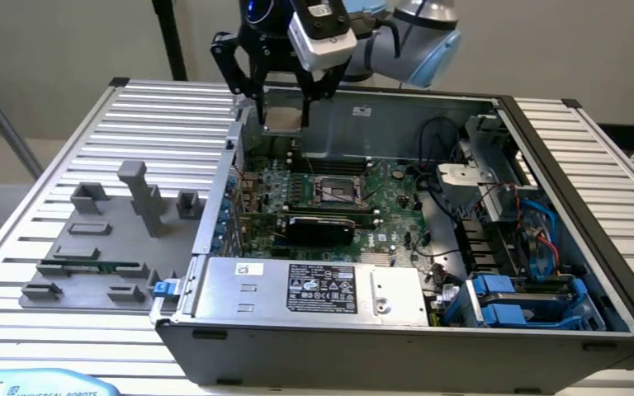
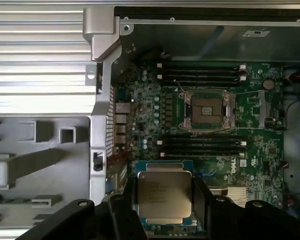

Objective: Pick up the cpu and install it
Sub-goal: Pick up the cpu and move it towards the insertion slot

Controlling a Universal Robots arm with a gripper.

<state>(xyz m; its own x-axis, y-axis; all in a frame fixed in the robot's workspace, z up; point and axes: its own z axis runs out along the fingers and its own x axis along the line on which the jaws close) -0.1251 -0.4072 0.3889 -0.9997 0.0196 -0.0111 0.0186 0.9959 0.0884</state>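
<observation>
My gripper [image 1: 283, 109] hangs above the far left corner of the open computer case [image 1: 614, 330], shut on the cpu [image 1: 284, 117], a flat square chip with a silvery top. In the wrist view the cpu [image 2: 163, 197] sits level between the two black fingers [image 2: 123, 212], its printed metal face toward the camera. The dark metal-framed socket [image 1: 336, 191] lies open in the middle of the green board [image 1: 395, 219], lower than the gripper and toward the exterior view's right. From the wrist the socket [image 2: 208, 111] is seen with an empty square centre, well apart from the chip.
A grey tray [image 1: 63, 285] with upright plastic blocks lies on the slatted table [image 1: 163, 103] at the exterior view's left. Inside the case are a silver power supply [image 1: 311, 289], black and coloured cables [image 1: 482, 219] and blue drive brackets [image 1: 510, 301] on the exterior view's right.
</observation>
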